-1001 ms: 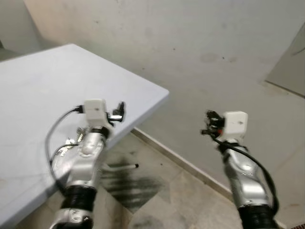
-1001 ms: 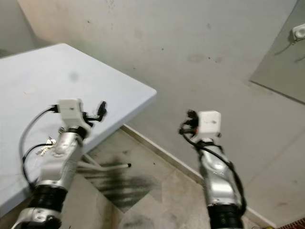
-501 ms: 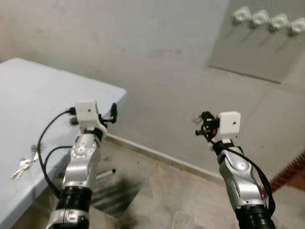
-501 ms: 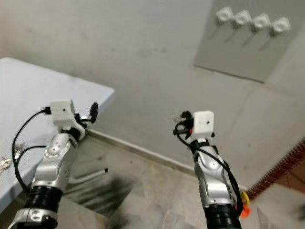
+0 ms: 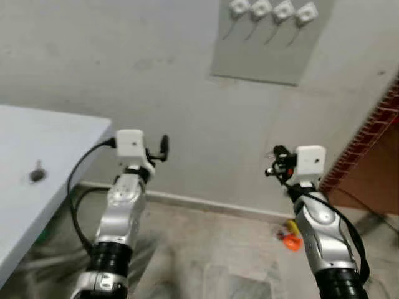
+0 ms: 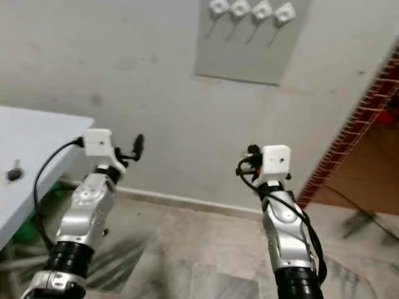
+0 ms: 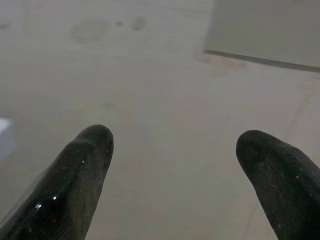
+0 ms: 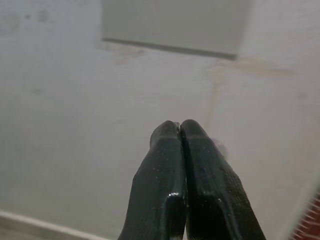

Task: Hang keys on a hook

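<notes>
Several white hooks (image 5: 269, 10) sit in a row on a grey panel (image 5: 265, 53) high on the wall ahead. A small dark blurred thing (image 5: 36, 175), possibly the keys, lies on the white table (image 5: 43, 212) at my left. My left gripper (image 5: 162, 146) is raised in front of the wall, beside the table's corner; its fingers (image 7: 87, 150) stand apart with nothing between them. My right gripper (image 5: 276, 163) is also raised toward the wall, below the panel. In the right wrist view its fingertips (image 8: 170, 131) are pressed together and hold a small shiny thing.
A red brick lattice (image 5: 368, 137) borders the wall on the right, with a brown floor behind it. An orange object (image 5: 290, 237) lies on the tiled floor by the skirting. Something green (image 6: 25, 224) sits under the table.
The camera has swung to the right: the table slid to the left edge and the hook panel moved to the top centre. Both arms keep the same raised pose.
</notes>
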